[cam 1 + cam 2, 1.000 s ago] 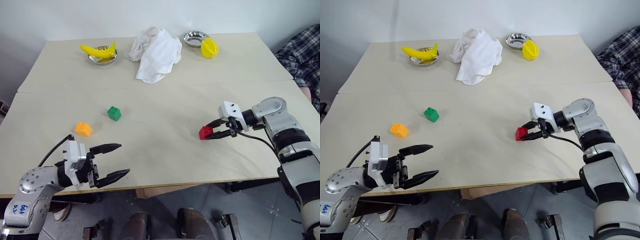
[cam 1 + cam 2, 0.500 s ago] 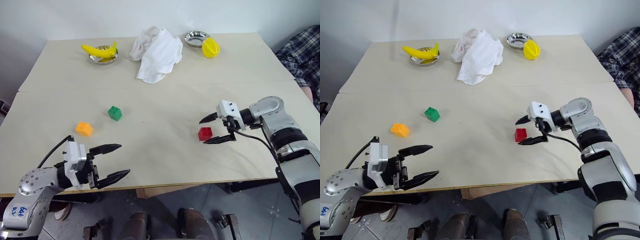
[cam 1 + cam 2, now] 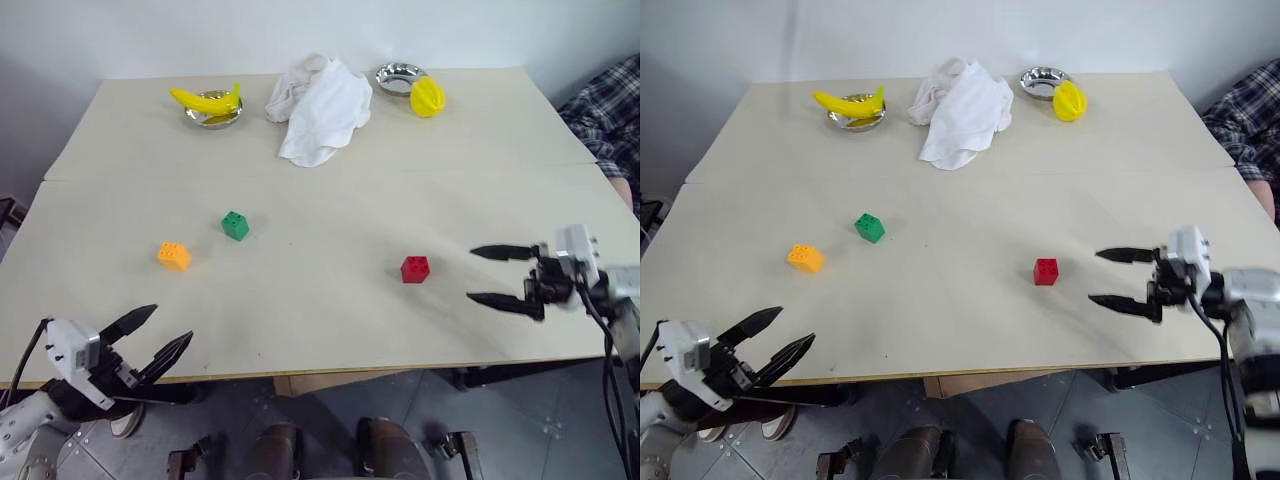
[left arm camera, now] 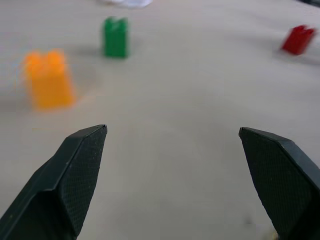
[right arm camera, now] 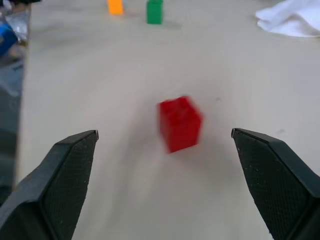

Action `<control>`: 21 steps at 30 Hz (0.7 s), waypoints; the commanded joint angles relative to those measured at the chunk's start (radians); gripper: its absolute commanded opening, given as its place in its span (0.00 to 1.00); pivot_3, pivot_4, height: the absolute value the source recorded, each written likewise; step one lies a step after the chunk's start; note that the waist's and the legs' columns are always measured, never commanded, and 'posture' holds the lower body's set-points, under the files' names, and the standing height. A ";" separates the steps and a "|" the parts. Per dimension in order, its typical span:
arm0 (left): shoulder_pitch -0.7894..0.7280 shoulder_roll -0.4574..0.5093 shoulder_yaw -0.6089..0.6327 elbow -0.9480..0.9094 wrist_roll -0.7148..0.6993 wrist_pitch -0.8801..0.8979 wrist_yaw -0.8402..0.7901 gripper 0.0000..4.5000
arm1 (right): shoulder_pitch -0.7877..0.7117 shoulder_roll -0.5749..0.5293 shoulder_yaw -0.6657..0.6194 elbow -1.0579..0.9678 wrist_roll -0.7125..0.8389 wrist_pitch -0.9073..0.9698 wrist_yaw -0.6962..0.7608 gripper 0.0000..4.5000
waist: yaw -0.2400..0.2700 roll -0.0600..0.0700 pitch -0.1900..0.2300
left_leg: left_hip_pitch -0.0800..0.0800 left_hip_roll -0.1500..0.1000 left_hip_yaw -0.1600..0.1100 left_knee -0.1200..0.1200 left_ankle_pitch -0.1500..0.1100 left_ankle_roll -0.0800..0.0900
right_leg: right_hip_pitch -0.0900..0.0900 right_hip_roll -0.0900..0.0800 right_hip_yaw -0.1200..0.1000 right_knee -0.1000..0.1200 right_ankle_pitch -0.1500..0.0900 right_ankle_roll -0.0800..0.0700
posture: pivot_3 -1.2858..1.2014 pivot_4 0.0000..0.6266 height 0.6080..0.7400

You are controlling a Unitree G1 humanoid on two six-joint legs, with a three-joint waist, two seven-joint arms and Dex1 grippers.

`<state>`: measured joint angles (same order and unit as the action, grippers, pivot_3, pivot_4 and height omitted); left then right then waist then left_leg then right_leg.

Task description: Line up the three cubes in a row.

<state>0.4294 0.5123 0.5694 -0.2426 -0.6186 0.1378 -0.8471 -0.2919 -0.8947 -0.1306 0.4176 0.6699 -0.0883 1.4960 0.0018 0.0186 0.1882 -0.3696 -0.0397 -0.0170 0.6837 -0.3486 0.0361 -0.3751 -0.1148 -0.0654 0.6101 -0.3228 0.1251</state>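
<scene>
With the red cube [image 3: 414,269] lying free at centre-right, well apart from the green cube [image 3: 235,225] and orange cube [image 3: 173,256] at left, both the right gripper [image 3: 494,274] and left gripper [image 3: 157,336] spread empty, so closing that gap looks next.

Three cubes [image 3: 234,225] lie apart on the table [image 3: 330,320].

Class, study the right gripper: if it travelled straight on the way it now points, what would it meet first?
Most likely the red cube, which sits ahead between the open fingers of the right gripper, with bare table between them. Depth is uncertain.
</scene>
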 commanded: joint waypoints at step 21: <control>-0.710 0.358 -0.289 0.094 0.011 0.515 0.142 1.00 | 0.131 0.114 -0.189 -0.276 -0.001 0.035 -0.060 0.99 | 0.023 -0.001 -0.001 | 0.000 -0.003 -0.002 0.001 0.003 -0.001 | -0.001 0.000 0.003 0.005 0.001 -0.001 | 0.52 0.24 1.00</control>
<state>-0.2347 0.8568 0.3472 -0.1942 -0.6381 0.5724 -0.7207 -0.1582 -0.7792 -0.3115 0.1530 0.6692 -0.0578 1.4398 0.0249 0.0178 0.1877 -0.3678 -0.0435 -0.0186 0.6843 -0.3454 0.0356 -0.3756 -0.1154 -0.0615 0.6203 -0.3212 0.1254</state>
